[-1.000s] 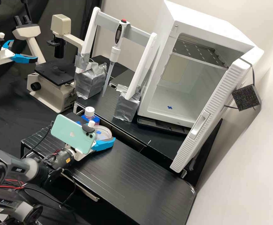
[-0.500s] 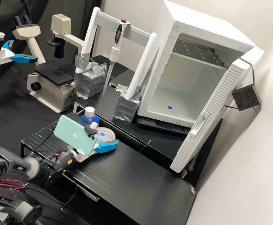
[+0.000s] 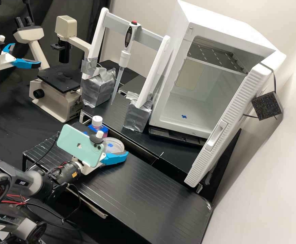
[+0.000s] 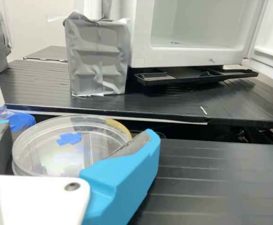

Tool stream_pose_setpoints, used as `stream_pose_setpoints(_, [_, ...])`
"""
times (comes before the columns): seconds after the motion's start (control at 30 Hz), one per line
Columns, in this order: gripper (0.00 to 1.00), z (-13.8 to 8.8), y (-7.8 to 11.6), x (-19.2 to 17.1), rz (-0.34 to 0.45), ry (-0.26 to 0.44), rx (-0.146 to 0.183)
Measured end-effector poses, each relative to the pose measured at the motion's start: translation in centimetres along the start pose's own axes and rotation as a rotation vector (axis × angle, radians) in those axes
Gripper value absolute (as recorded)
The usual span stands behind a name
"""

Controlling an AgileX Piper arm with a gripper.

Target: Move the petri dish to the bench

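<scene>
Gripper (image 3: 107, 147) holding dish (image 3: 118, 143), black bench (image 3: 154, 193), pale wall (image 3: 256, 189)

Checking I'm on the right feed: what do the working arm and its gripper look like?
The arm is dark grey with a pale grey band, red and black cables and a yellow wrist label. The gripper is white, with bright blue fingers and dark grey pads. It carries a mint-green phone.
</scene>
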Motion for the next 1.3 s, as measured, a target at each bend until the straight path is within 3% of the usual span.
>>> stream_pose_setpoints(0.2, [1.00,-0.8,0.8,-0.8,0.058,0.026,-0.032])
stream_pose_setpoints(0.33, [1.00,-1.3,1.6,-1.6,0.124,0.039,-0.021])
stream_pose_setpoints(0.5, [1.00,-1.8,1.7,-1.9,0.137,0.079,-0.016])
stream_pose_setpoints(0.67, [1.00,-3.0,1.1,-1.3,0.150,0.121,0.025])
stream_pose_setpoints(0.93, [1.00,-5.2,1.6,1.7,0.280,0.117,0.065])
stream_pose_setpoints(1.3, [1.00,-6.8,2.0,4.1,0.312,0.123,0.076])
